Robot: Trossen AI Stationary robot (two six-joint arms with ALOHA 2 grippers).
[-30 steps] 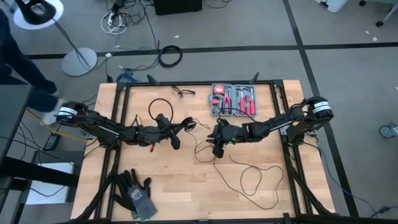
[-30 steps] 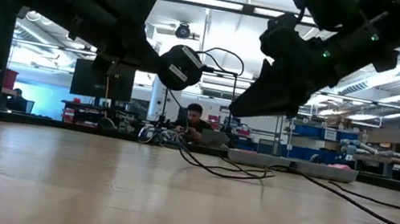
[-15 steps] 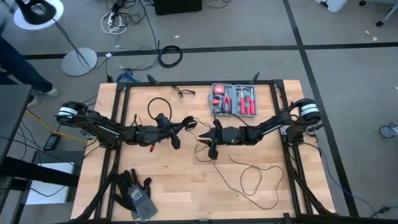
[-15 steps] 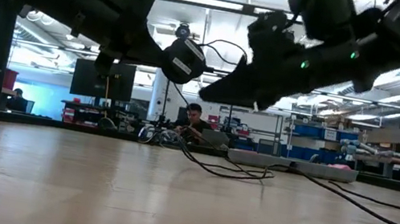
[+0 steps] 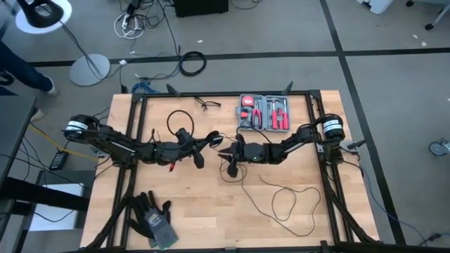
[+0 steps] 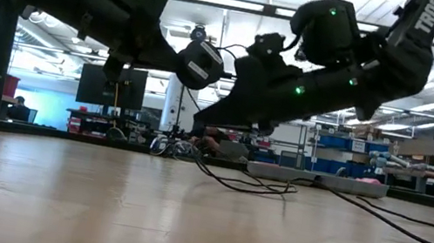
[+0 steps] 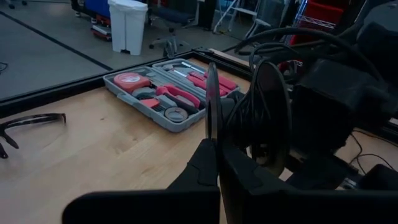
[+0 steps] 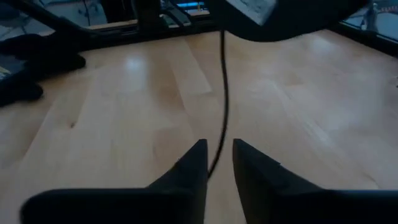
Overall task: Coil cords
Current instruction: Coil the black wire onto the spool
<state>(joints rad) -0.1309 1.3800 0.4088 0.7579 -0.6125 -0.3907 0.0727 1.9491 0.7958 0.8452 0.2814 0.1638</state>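
Left gripper: the left gripper [image 5: 214, 140] hangs above mid-table with its fingers [image 7: 211, 163] pressed together on the edge of a thin round disc, the puck [image 7: 212, 102], held upright.
Right gripper: the right gripper [image 5: 226, 156] sits just beside the left one, above the table [image 5: 197, 204]; its fingers [image 8: 189, 163] stand slightly parted with the cord running between them, and whether they pinch it cannot be told.
Cord: the thin black cord [image 5: 285, 197] trails from the two grippers across the wood in loose loops on the right arm's side; in the low view the puck [image 6: 200, 64] shows a pale label whose writing is too small to read.
Writing: white letters "TROSS" show on the right arm [image 6: 424, 19] in the low view.
Other things: a tool case [image 5: 264, 112] with red-handled tools, black gloves [image 5: 151, 216], a glasses-like wire item [image 5: 206, 105].
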